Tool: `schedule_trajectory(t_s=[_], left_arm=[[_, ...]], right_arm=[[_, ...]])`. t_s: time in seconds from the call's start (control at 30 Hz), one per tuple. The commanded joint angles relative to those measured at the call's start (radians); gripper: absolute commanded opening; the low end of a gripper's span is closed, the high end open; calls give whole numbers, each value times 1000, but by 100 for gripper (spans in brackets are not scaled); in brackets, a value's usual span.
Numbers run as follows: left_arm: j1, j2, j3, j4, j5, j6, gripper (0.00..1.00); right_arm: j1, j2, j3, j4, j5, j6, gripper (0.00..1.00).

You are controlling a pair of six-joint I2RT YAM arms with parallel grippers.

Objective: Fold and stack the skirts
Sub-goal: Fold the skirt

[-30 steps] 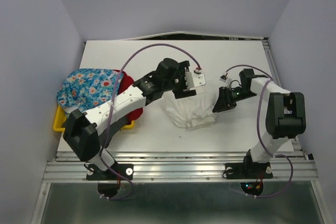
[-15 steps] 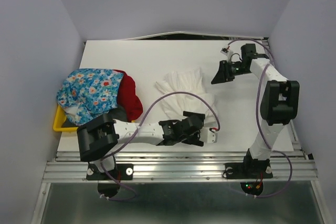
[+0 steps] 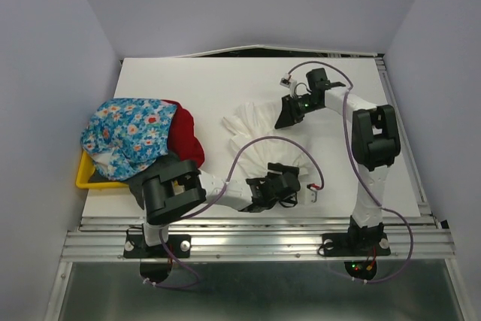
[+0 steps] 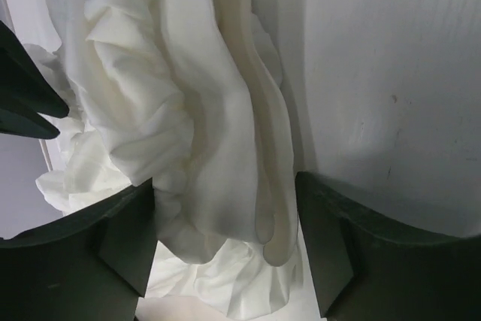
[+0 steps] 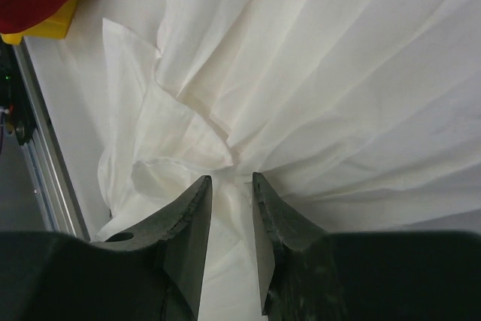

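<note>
Left gripper (image 4: 225,186): released and wide, grasping nothing; it sits low at the near edge of the white skirt (image 3: 259,129), one finger on each side of a bunched ridge of the cloth
Right gripper (image 5: 231,182): jaws drawn narrow with a slim gap between them; the tips are at the far right side of the same skirt, where several creases run together; whether a fold is pinched there I cannot tell
White skirt: lies in the middle of the table (image 3: 188,88), between the two grippers; rumpled, pleats fanning out, heaped thicker toward the near edge; no clean fold shows
Other skirts: the blue flower-print skirt (image 3: 128,129) is heaped at the left over the yellow tray (image 3: 85,177); the red skirt (image 3: 188,140) lies just beside it and partly under it; both are bunched, neither folded
Done so far: by the look of things, nothing is finished; no folded garment and no stack shows anywhere on the table
Step in hand: probably taking the white skirt at two edges, to spread it flat or make a first fold
Left to do: fold the white skirt and lay it down as the base; then fetch the blue and red ones from the tray side, fold each and set it on top; most of the task lies ahead
</note>
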Motion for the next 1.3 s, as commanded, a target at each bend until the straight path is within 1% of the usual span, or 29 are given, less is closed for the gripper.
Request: schedule_trajectory(t_s=[0.0, 0.1, 0.13, 0.2, 0.23, 0.3, 0.4, 0.47, 0.5, 0.53, 0.6, 0.63, 0.67, 0.7, 0.73, 0.8, 0.87, 0.97, 1.03, 1.17, 1.2, 1.27], left_arm=[[-5, 28, 19, 15, -23, 10, 65], [-6, 20, 23, -14, -32, -13, 37], [-5, 14, 23, -32, -29, -23, 21], [-5, -13, 23, -57, -20, -38, 9], [-6, -27, 23, -71, -14, -59, 0], [-5, -81, 13, -111, 37, -78, 0], [-9, -145, 13, -195, 156, -122, 0], [-12, -182, 6, -242, 219, -141, 0], [-14, -217, 6, -261, 280, -157, 0], [-15, -231, 5, -266, 303, -165, 0], [-17, -272, 3, -322, 371, -184, 0], [-17, -280, 8, -348, 385, -191, 0], [-19, -286, 13, -362, 406, -204, 0], [-19, -294, 19, -379, 431, -213, 0], [-19, -297, 28, -403, 451, -228, 0], [-17, -306, 31, -417, 475, -250, 0], [-19, -313, 42, -433, 485, -273, 0], [-15, -314, 66, -463, 498, -299, 0], [-12, -316, 82, -479, 511, -306, 0], [35, -322, 159, -535, 561, -325, 0], [67, -316, 177, -546, 598, -331, 0], [102, -303, 236, -580, 629, -340, 0]], right_arm=[[16, 51, -1, 61, 31, -42, 32], [27, 68, -65, 67, 42, -53, 30], [27, 66, -109, 71, 46, -59, 29], [27, 47, -163, 80, 43, -73, 27], [27, 28, -195, 86, 43, -76, 26], [36, -47, -282, 89, 42, -90, 26], [36, -153, -318, 72, 26, -85, 29], [36, -194, -280, 58, 26, -64, 37], [36, -213, -224, 58, 28, -38, 44], [36, -214, -188, 60, 31, -26, 47], [25, -194, -105, 58, 57, -4, 57], [16, -153, -21, 58, 77, 2, 57], [16, -127, 19, 58, 91, 5, 60], [16, -101, 53, 60, 98, 10, 61], [16, -40, 118, 58, 120, 16, 61], [7, 19, 165, 55, 132, 7, 61], [7, 94, 191, 54, 125, 4, 60], [7, 180, 228, 2, 54, -22, 55], [7, 204, 226, -58, 17, -58, 49], [28, 185, 108, -74, -26, -105, 39], [28, 174, 85, -78, -41, -120, 34], [41, 163, 33, -101, -82, -145, 28]])
